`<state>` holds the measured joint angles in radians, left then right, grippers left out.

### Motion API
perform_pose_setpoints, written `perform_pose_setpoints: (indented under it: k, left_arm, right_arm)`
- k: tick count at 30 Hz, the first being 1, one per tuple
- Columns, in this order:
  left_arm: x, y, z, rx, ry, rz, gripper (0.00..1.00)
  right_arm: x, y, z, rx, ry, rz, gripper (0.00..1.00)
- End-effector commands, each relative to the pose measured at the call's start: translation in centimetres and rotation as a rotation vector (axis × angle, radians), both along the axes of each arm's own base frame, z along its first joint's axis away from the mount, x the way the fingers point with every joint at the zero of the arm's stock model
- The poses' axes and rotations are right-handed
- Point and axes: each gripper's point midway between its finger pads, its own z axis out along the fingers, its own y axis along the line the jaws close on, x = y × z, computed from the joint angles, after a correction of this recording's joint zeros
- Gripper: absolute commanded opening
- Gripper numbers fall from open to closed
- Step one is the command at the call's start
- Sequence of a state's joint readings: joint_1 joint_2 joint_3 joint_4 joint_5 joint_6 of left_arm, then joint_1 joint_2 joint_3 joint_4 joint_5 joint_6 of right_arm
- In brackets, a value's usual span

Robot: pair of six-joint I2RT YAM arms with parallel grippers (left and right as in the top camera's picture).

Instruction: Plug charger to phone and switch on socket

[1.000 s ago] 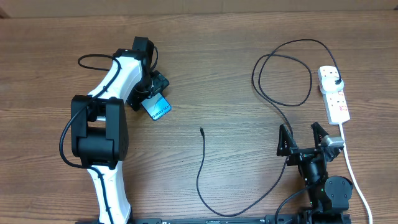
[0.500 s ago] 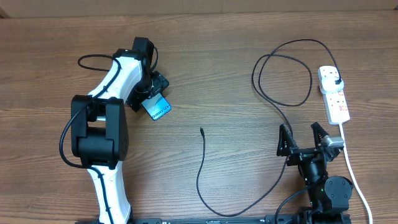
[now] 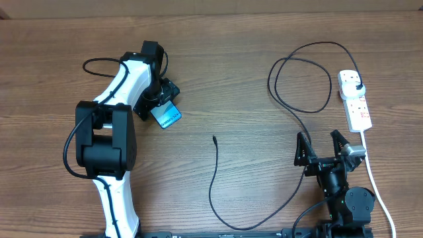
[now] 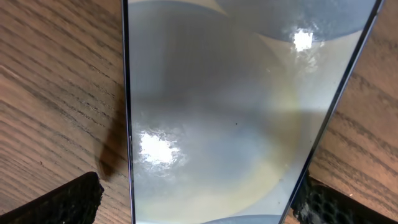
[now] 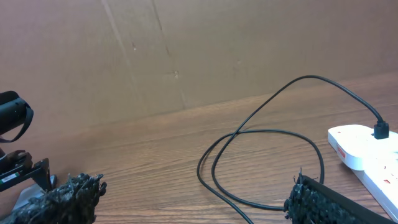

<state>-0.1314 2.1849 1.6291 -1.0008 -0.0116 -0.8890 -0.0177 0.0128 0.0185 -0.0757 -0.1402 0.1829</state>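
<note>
The phone [image 3: 166, 115], light-blue screen up, lies on the wooden table at the left. My left gripper [image 3: 160, 100] is open and straddles it. In the left wrist view the phone [image 4: 224, 118] fills the frame between the two fingertips [image 4: 199, 202], with a gap at the left finger. The charger cable's connector tip [image 3: 214, 139] lies free mid-table. The cable [image 3: 211, 185] runs to a loop [image 3: 301, 79], and its black plug [image 3: 357, 86] sits in the white power strip [image 3: 357, 109]. My right gripper [image 3: 321, 147] is open and empty, with the cable [image 5: 267, 134] lying in front of it.
The power strip's thick white cord [image 3: 374, 178] runs down the right edge beside the right arm's base. The strip [image 5: 367, 149] and plug [image 5: 381, 129] show at the right of the right wrist view. A cardboard wall [image 5: 186, 50] backs the table.
</note>
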Motion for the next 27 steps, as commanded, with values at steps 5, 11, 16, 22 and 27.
perform_pose_setpoints:
  k: [5,11,16,22,27]
  left_arm:
    - [-1.7,0.0,-2.7,0.011,0.099,0.012,1.0]
    - [-1.5,0.0,-3.3,0.01,0.099,0.013,1.0]
    - [-1.4,0.4,-3.2,0.009,0.099,0.021,1.0]
    - [-1.2,1.0,-3.2,0.007,0.095,0.027,1.0]
    - [-1.2,1.6,-3.2,0.007,0.095,0.042,1.0]
  right_arm:
    - [0.0,0.0,-0.2,0.0,-0.001,-0.006,1.0]
    - [0.0,0.0,-0.2,0.0,-0.002,-0.006,1.0]
    - [0.0,0.0,-0.2,0.0,-0.002,-0.006,1.0]
    - [0.0,0.0,-0.2,0.0,-0.002,-0.006,1.0]
    - [0.0,0.0,-0.2,0.0,-0.002,-0.006,1.0]
